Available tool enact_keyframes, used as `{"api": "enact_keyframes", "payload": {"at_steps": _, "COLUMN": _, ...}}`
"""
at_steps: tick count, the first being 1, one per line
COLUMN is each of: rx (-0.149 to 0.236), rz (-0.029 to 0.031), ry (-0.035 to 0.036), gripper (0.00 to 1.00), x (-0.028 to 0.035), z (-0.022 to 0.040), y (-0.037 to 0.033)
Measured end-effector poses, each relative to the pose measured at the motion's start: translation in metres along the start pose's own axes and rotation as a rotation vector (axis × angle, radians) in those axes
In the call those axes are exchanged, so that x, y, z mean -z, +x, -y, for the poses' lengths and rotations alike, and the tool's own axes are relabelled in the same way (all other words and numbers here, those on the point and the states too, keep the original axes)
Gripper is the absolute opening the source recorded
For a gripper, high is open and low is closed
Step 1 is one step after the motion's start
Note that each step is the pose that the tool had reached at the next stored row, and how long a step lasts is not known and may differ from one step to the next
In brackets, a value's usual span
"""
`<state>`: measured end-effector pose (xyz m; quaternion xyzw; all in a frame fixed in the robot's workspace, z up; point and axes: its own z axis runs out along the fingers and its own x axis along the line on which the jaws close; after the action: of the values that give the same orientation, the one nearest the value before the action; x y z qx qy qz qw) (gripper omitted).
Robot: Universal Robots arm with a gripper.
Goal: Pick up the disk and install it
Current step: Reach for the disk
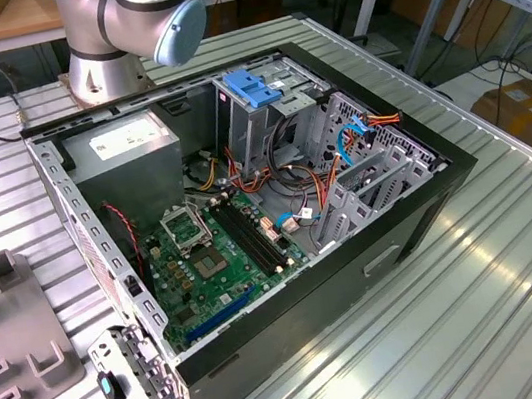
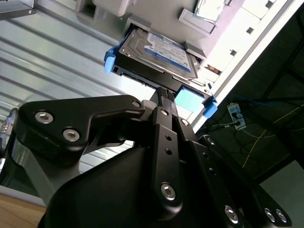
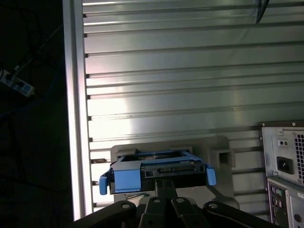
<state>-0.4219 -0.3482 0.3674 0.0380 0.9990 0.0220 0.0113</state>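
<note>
The disk (image 2: 156,50), a flat metal hard drive with a white-and-blue label and blue side rails, stands upright in a grey holder (image 2: 107,7) on the ribbed metal table. In the first wrist view the disk (image 3: 156,171) shows edge-on, blue rails at both ends. My gripper (image 2: 164,92) points straight at its near edge, black fingers pressed together and tips touching that edge. The same gripper (image 3: 165,184) sits just under the disk in the first wrist view. The tips pinch no part of it.
The open computer case (image 1: 394,240) lies on the table, motherboard exposed. A grey drive cage with a blue latch (image 1: 253,85) stands inside, beside the power supply box (image 1: 126,146). The arm's base (image 1: 104,68) stands behind the case. The table edge (image 3: 76,118) runs close to the holder.
</note>
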Motion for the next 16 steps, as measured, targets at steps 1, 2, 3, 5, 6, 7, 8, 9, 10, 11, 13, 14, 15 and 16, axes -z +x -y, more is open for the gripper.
{"api": "enact_keyframes", "payload": {"at_steps": 1, "rx": 0.0, "rz": 0.0, "ry": 0.0, "gripper": 0.11, "x": 0.0, "z": 0.0, "y": 0.0006}}
{"api": "enact_keyframes", "payload": {"at_steps": 2, "rx": 0.0, "rz": 0.0, "ry": 0.0, "gripper": 0.11, "x": 0.0001, "z": 0.0001, "y": 0.0015}}
{"api": "enact_keyframes", "payload": {"at_steps": 3, "rx": 0.0, "rz": 0.0, "ry": 0.0, "gripper": 0.11, "x": 0.0001, "z": 0.0002, "y": 0.0027}}
{"api": "enact_keyframes", "payload": {"at_steps": 5, "rx": 0.0, "rz": 0.0001, "ry": 0.0, "gripper": 0.11, "x": 0.0, "z": 0.0002, "y": 0.0045}}
{"api": "enact_keyframes", "payload": {"at_steps": 6, "rx": 0.0, "rz": 0.0002, "ry": 0.0, "gripper": 0.11, "x": -0.0002, "z": 0.0001, "y": 0.005}}
{"api": "enact_keyframes", "payload": {"at_steps": 7, "rx": 0.0, "rz": 0.0003, "ry": -0.0001, "gripper": 0.11, "x": -0.0004, "z": -0.0001, "y": 0.0055}}
{"api": "enact_keyframes", "payload": {"at_steps": 8, "rx": 0.0, "rz": -0.0002, "ry": 0.0001, "gripper": 0.11, "x": -0.0011, "z": -0.0007, "y": 0.0073}}
{"api": "enact_keyframes", "payload": {"at_steps": 9, "rx": 0.0, "rz": -0.0005, "ry": 0.0001, "gripper": 0.11, "x": -0.0018, "z": -0.001, "y": 0.0087}}
{"api": "enact_keyframes", "payload": {"at_steps": 10, "rx": 0.0, "rz": -0.0013, "ry": 0.0001, "gripper": 0.11, "x": -0.0025, "z": -0.001, "y": 0.0092}}
{"api": "enact_keyframes", "payload": {"at_steps": 11, "rx": 0.0, "rz": -0.0021, "ry": 0.0003, "gripper": 0.11, "x": -0.0028, "z": -0.0009, "y": 0.0093}}
{"api": "enact_keyframes", "payload": {"at_steps": 13, "rx": 0.0, "rz": -0.003, "ry": 0.0004, "gripper": 0.11, "x": -0.0039, "z": -0.0009, "y": 0.0094}}
{"api": "enact_keyframes", "payload": {"at_steps": 14, "rx": 0.0, "rz": -0.0048, "ry": 0.0005, "gripper": 0.11, "x": -0.0056, "z": -0.0009, "y": 0.0095}}
{"api": "enact_keyframes", "payload": {"at_steps": 15, "rx": 0.0, "rz": -0.0057, "ry": 0.0006, "gripper": 0.11, "x": -0.0063, "z": -0.0009, "y": 0.0095}}
{"api": "enact_keyframes", "payload": {"at_steps": 16, "rx": 0.0, "rz": -0.0058, "ry": 0.0007, "gripper": 0.11, "x": -0.0063, "z": -0.0009, "y": 0.0095}}
